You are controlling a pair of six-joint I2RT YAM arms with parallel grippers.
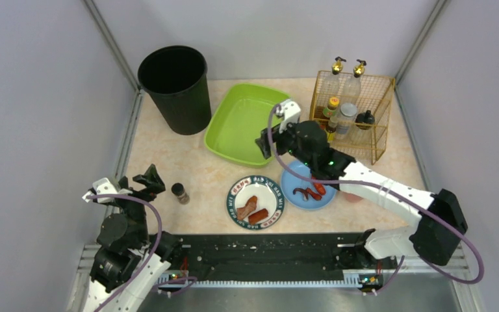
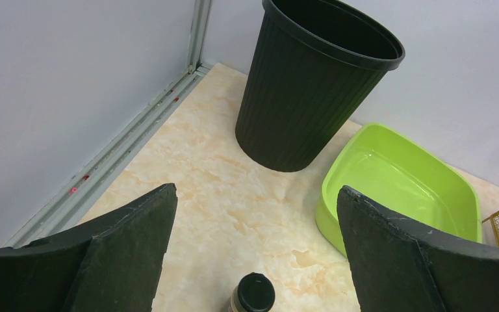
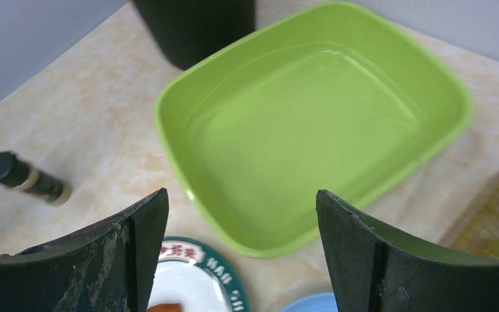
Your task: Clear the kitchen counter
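a: black rail strip [image 1: 266, 257] runs along the near edge. past it the kitchen counter [image 1: 162, 156], that pale marbled stone top, goes all the way back to the walls. what's nearest on your side?

b: left gripper [image 2: 256, 195] hovers high at the near left, fingers spread wide with nothing in them. a little black-capped spice jar [image 1: 180, 193] stands on the stone just beside it, not touching.

a: in the middle there's a green-rimmed plate [image 1: 232, 207] with two sausage pieces [image 1: 247, 208]. right next to it is a blue plate [image 1: 295, 177] with some red bits [image 1: 310, 192], partly under the right arm.

b: and the right gripper [image 3: 240, 195]?

a: it hovers by the near rim of the green tray [image 1: 240, 123], fingers well apart, gripping nothing.

b: further back i see a black bin [image 1: 175, 88] at the far left, just beside the tray, and a gold wire basket [image 1: 373, 97] with bottles [image 1: 345, 117] at the far right.
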